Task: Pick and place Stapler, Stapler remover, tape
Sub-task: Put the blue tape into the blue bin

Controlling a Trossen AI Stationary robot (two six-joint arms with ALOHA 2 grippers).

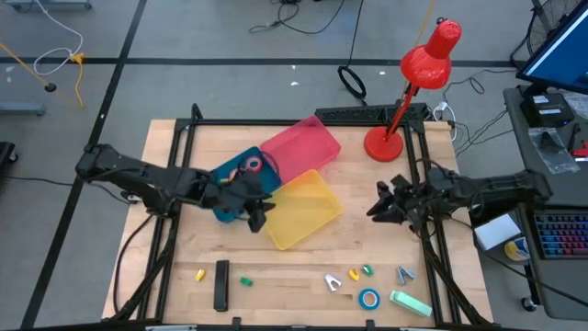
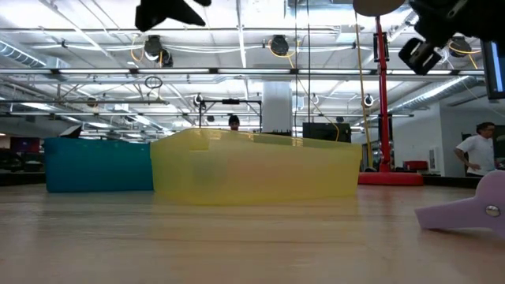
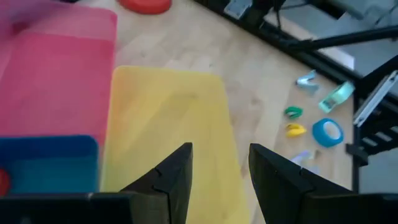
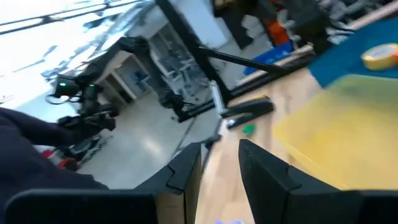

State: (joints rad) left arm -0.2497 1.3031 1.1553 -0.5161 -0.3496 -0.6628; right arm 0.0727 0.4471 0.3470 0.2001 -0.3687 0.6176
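High view: blue tape roll (image 1: 368,298) flat on counter (image 1: 294,248), likely light, stiff; best pinched across rim. Left gripper (image 3: 219,177) and right gripper (image 4: 219,163) both parted, empty

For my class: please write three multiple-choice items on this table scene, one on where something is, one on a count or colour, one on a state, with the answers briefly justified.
1. Where does the blue tape roll lie?
A. in the yellow bin
B. on the table near its front edge
C. under the lamp

2. How many bins are on the table?
A. two
B. three
C. four

3. How is the left gripper over the yellow bin?
A. open and empty
B. shut on a stapler
C. shut on a tape roll

Answers: 1 B, the high view shows it on bare wood by the small items; 2 B, a pink bin, a yellow bin and a blue bin; 3 A, the left wrist view shows its fingers apart with nothing between.
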